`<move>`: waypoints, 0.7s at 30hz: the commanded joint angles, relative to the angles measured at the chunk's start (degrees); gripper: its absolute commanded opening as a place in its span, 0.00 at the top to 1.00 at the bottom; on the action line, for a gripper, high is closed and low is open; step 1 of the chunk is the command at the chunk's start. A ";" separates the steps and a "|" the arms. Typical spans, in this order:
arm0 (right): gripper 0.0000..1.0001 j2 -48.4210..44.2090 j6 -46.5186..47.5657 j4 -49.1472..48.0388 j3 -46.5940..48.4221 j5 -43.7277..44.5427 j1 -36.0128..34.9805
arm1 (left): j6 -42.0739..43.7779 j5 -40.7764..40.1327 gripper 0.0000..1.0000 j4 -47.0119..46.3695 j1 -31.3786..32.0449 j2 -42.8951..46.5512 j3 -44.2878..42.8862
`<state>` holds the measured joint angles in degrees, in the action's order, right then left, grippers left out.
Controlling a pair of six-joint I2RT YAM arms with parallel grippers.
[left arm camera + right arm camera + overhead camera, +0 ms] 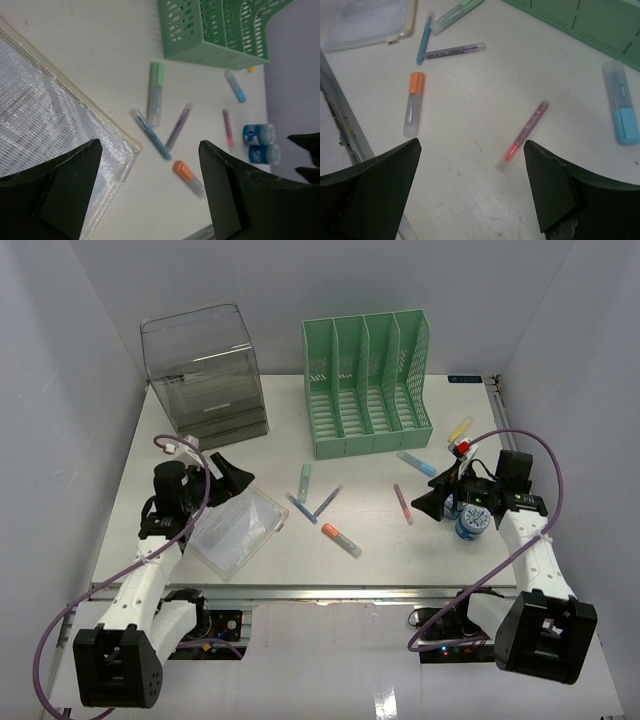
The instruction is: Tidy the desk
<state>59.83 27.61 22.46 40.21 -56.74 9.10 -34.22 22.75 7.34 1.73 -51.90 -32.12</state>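
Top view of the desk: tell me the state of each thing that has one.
left tool: open, empty
right tool: open, empty
file rack: upright, slots empty
drawer box: upright
pouch: lying flat
orange highlighter: lying flat, capped
green highlighter: lying flat, capped
blue highlighter: lying flat, capped

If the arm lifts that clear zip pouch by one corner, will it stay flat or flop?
Probably flop: the clear zip pouch looks like thin mesh-lined film lying flat on the desk. Likely light, being see-through and thin. Its glossy surface may slip.
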 commanded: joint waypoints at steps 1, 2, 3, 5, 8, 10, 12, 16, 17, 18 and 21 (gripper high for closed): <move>0.06 2.64 3.07 3.03 0.92 -10.00 2.62 | -14.04 9.35 0.12 -4.81 -7.77 -3.56 -6.25; 0.05 2.22 3.28 2.99 0.43 -10.68 2.94 | -16.44 9.90 0.13 -5.73 -9.07 -4.79 -7.60; 0.03 1.69 3.48 2.95 -0.06 -11.35 3.09 | -19.00 10.25 0.14 -6.74 -10.32 -5.86 -9.05; 0.01 -0.37 4.36 2.78 -0.70 -12.18 3.28 | -22.00 9.67 0.17 -11.00 -11.40 -8.83 -10.49; 0.03 -3.19 5.41 2.62 -1.48 -11.99 3.41 | -26.49 7.07 0.20 -15.78 -11.57 -12.97 -12.91; 0.07 -4.69 5.86 2.59 -2.10 -12.07 3.63 | -29.15 5.88 0.24 -19.81 -11.57 -15.85 -13.38; 0.09 -5.45 6.43 2.59 -2.36 -12.63 3.81 | -31.08 5.01 0.28 -24.35 -11.53 -18.41 -13.24; 0.14 -5.86 7.45 2.63 -2.86 -13.78 3.95 | -34.90 1.43 0.34 -32.40 -11.49 -21.57 -11.49; 0.15 -5.83 7.65 2.62 -2.86 -13.99 4.00 | -35.18 0.02 0.35 -34.03 -11.49 -21.84 -10.87; 0.16 -5.77 7.87 2.67 -2.88 -14.17 4.01 | -35.47 -1.14 0.35 -34.92 -11.49 -22.12 -10.22; 0.18 -5.69 8.34 2.67 -2.94 -14.54 4.08 | -36.53 -4.64 0.37 -38.79 -11.49 -22.89 -7.80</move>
<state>54.46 34.13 24.88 37.58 -68.53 12.80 -67.44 23.59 -22.13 -9.65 -75.05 -42.52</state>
